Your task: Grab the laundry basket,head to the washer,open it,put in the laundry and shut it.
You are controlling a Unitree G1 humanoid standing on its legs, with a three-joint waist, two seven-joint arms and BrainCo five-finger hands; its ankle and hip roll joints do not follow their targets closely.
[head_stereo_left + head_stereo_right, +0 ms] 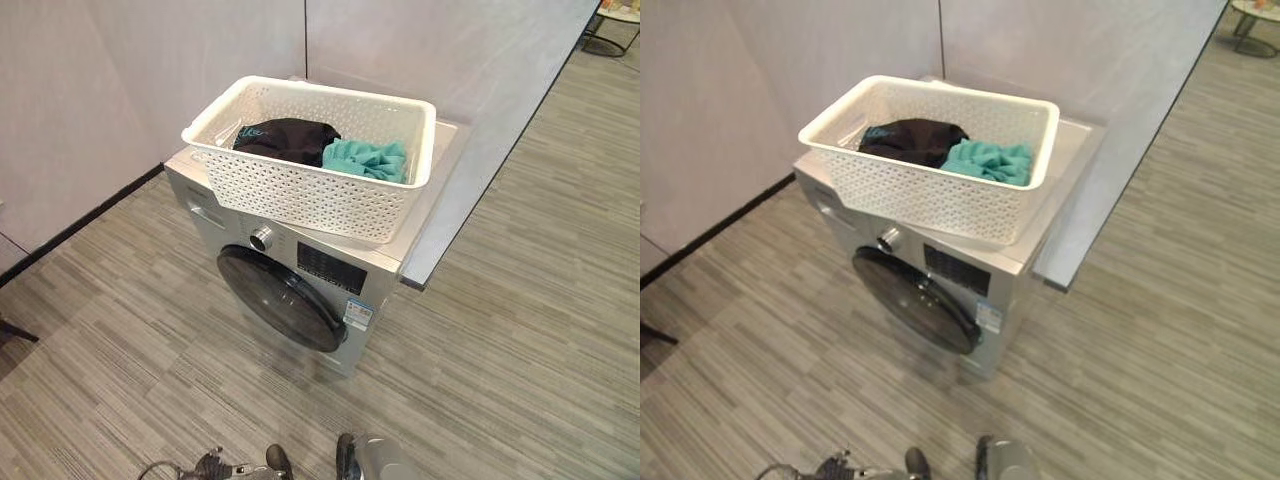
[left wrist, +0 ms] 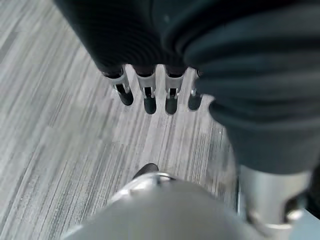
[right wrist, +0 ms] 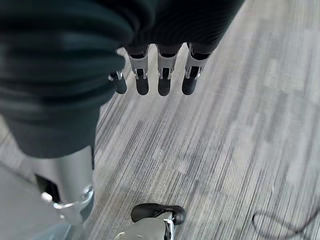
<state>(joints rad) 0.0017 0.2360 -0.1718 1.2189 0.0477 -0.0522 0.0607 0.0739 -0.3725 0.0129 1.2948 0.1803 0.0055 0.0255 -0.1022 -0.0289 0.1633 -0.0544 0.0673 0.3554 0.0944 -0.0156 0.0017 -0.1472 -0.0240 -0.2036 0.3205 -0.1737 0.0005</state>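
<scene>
The left hand (image 2: 150, 95) hangs above the grey striped floor (image 2: 60, 140), fingers straight and holding nothing. The white perforated plastic laundry basket (image 1: 300, 190) stands on the silver front-loading washer (image 1: 380, 275), whose round dark door (image 1: 283, 298) is closed; inside lie 1 black garment (image 1: 287, 140) and 1 teal cloth (image 1: 368, 158). The right hand (image 3: 162, 75) hangs likewise, fingers straight, empty.

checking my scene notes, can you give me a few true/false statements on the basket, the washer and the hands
1. The white laundry basket sits on top of the washer. True.
2. The washer door is open. False: it is shut.
3. The basket holds a black garment and a teal garment. True.
4. The left hand grips the basket. False: it hangs over the floor, holding nothing.
5. The right hand holds the teal garment. False: it is empty, fingers straight.
</scene>
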